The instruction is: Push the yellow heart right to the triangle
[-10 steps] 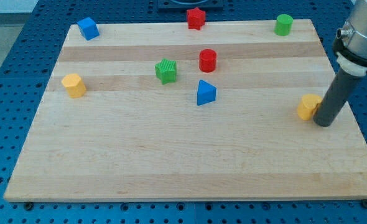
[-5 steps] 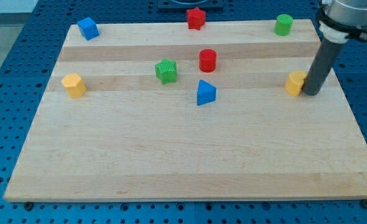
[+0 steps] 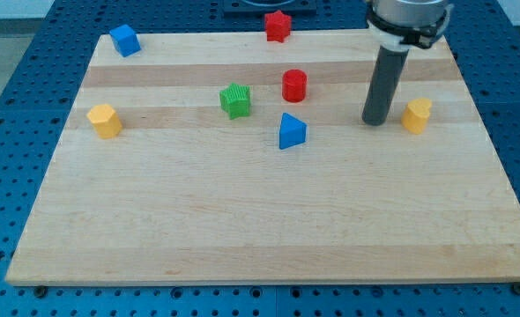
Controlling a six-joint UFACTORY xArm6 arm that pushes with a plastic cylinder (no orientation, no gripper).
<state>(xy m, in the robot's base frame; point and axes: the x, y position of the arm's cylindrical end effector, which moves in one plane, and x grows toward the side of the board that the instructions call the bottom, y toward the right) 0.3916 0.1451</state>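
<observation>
The yellow heart-like block point(image 3: 416, 115) lies at the board's right side. The blue triangle point(image 3: 291, 131) lies near the middle, well to the heart's left. My tip point(image 3: 375, 122) rests on the board between them, just left of the yellow heart and a small gap apart from it. The triangle is farther off to the tip's left. The rod rises straight up to the arm at the view's top.
A red cylinder point(image 3: 294, 85) lies above the triangle, and a green block point(image 3: 235, 100) up-left of it. A second yellow block point(image 3: 105, 121) sits at the left edge. A blue block point(image 3: 124, 40) and a red star point(image 3: 278, 25) lie along the wooden board's point(image 3: 260, 229) top edge.
The yellow heart was pushed up and to the left. My tip then moved from the heart's right side to its left side. The arm now hides the green cylinder at the top right.
</observation>
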